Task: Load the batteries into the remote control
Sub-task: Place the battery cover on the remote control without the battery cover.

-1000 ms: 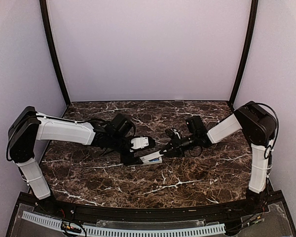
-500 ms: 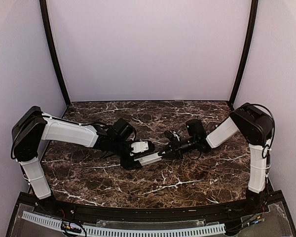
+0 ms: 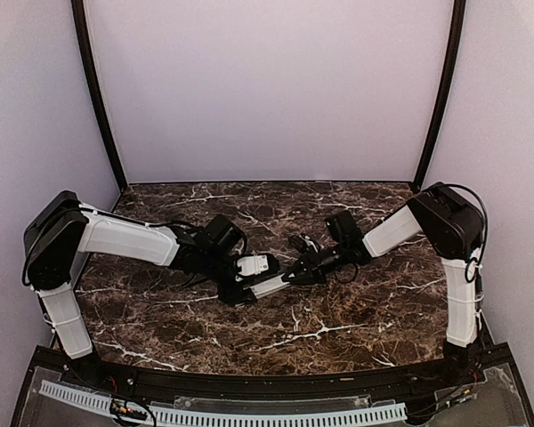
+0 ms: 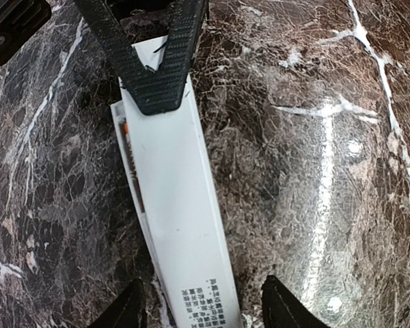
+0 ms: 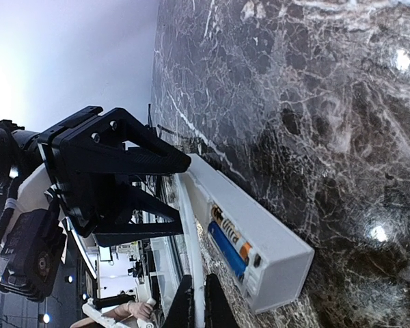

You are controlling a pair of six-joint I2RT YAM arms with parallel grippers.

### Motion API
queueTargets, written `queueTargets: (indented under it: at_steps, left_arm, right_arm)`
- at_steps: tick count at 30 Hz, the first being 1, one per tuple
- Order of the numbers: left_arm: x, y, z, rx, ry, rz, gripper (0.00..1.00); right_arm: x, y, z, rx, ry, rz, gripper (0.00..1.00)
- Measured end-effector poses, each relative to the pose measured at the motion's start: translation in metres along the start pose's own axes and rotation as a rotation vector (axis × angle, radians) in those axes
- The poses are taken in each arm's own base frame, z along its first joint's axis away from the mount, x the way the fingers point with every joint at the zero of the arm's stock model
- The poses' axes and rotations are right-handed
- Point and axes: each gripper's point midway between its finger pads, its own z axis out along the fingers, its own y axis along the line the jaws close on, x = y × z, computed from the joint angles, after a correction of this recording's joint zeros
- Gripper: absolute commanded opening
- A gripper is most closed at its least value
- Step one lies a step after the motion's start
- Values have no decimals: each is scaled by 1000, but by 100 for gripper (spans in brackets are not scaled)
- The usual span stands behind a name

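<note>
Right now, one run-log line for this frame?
slim white bar remote control: blue cylindrical battery in slot | left gripper: open, straddling remote | right gripper: shut, tip over remote

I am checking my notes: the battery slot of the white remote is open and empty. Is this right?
Not quite. The slot is open but not empty: the right wrist view shows a blue battery lying inside the white remote.

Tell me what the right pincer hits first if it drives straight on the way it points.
The remote control: the right pincer's shut tips seem to rest on it. Further along, likely the left pincer.
</note>
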Motion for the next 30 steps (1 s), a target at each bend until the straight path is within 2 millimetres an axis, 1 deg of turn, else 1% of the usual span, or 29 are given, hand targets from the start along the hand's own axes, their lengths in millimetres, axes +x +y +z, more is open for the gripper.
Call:
queueTargets:
  at_steps: [3, 8, 10, 12, 14, 18, 21, 25, 29, 30]
  left_arm:
    - [2, -1, 2, 5, 6, -6, 51]
    - [6, -2, 7, 14, 17, -13, 50]
    - [6, -2, 8, 15, 20, -14, 47]
    - [7, -2, 9, 15, 22, -14, 44]
    - [7, -1, 9, 13, 21, -14, 38]
    - [8, 4, 8, -1, 25, -32, 32]
    - [10, 7, 8, -10, 27, -56, 29]
    - [10, 7, 8, -10, 27, -62, 22]
    - [10, 7, 8, -7, 26, -63, 14]
    - [10, 7, 8, -6, 26, -63, 9]
  right_arm:
    - [2, 0, 0, -1, 18, 0, 0]
    - [0, 4, 1, -9, 32, -14, 0]
    - [-1, 5, 1, -10, 36, -18, 0]
    - [-3, 6, 1, -11, 41, -20, 0]
    - [-5, 7, 2, -10, 44, -27, 0]
    - [-8, 8, 2, -9, 54, -30, 0]
    - [-5, 6, 2, -4, 61, -21, 0]
    - [-4, 4, 2, -1, 64, -16, 0]
    - [-1, 1, 2, 2, 66, -6, 0]
    - [0, 1, 2, 3, 66, -4, 1]
